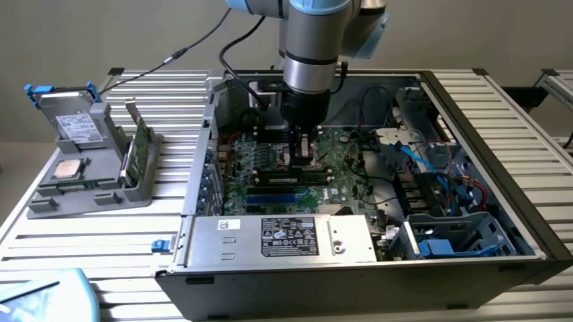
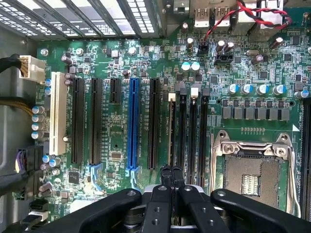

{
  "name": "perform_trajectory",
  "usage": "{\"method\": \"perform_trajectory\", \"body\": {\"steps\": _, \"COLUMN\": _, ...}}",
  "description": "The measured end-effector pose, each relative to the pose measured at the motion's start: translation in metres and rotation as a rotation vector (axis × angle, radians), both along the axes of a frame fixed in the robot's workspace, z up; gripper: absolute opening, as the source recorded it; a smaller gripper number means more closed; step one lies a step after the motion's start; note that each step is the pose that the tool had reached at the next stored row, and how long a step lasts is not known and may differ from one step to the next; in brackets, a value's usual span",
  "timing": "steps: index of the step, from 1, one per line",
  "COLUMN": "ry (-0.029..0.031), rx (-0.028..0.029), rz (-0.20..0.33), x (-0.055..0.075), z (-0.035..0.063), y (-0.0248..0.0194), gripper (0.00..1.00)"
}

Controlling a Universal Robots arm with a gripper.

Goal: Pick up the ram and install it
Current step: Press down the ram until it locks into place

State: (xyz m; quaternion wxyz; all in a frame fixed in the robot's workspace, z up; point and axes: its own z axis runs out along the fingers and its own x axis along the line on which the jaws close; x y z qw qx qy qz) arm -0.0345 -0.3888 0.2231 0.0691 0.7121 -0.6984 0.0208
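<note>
Green ram (image 1: 291, 178) lies lengthwise across the motherboard (image 1: 345, 161), closed fingers (image 2: 171, 177) pressing its top.

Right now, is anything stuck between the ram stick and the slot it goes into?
Nothing visible is. The gripper, fingers shut, is down over the motherboard, and the ram already lies along the black slots beside the processor socket.

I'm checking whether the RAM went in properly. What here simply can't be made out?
- Whether the ram is fully seated: exterior view, the hand stands over it and the slot latches are too small.
- The ram's lower end: wrist view, the hand's fingers cover it.
- Power supply label text: exterior view, too small.
- Processor socket's lower end: wrist view, covered by the hand.
</note>
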Motion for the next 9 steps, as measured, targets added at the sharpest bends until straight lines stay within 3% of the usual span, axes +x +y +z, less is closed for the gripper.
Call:
{"method": "perform_trajectory", "body": {"steps": 2, "ry": -0.0011, "rx": 0.0024, "rz": 0.0, "x": 0.0, "z": 0.0057, "y": 0.0004, "gripper": 0.11}}
{"method": "perform_trajectory", "body": {"steps": 9, "ry": 0.0007, "rx": 0.0007, "rz": 0.0, "x": 0.001, "z": 0.0321, "y": 0.0001, "gripper": 0.11}}
